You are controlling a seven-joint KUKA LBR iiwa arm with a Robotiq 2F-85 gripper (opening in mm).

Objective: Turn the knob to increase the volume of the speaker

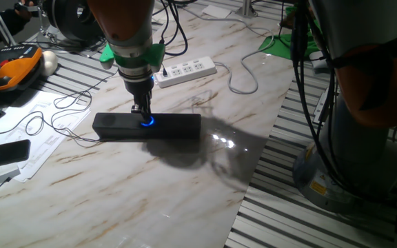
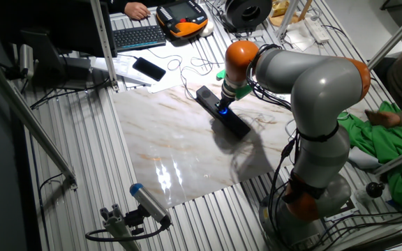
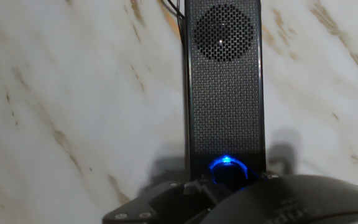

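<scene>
Black mesh-faced speaker [image 1: 147, 127]: one item, lying flat on the marble-patterned table [image 1: 185, 186], near the middle of the slab, thin cable trailing off toward 9 o'clock in one fixed view.

Knob [image 1: 147, 122]: blue-lit ring, centre of the speaker's face; in the hand view it sits at 6 o'clock, partly hidden by the hand's own housing.

Gripper [image 1: 142, 112]: directly over the knob, fingertips down at the blue glow. Whether the jaws are apart or pinched on the dial cannot be told; the tips are hidden in every view.

Handling note (judgement): keep the wrist axis centred on the dial, grip lightly, and rotate without side load, since the slim bar looks free to slide or swivel on the smooth surface.

Containers: none seen on the slab. White power strip [image 1: 187, 70] lies at 12 o'clock of the speaker, plugs fitted at one end.
</scene>
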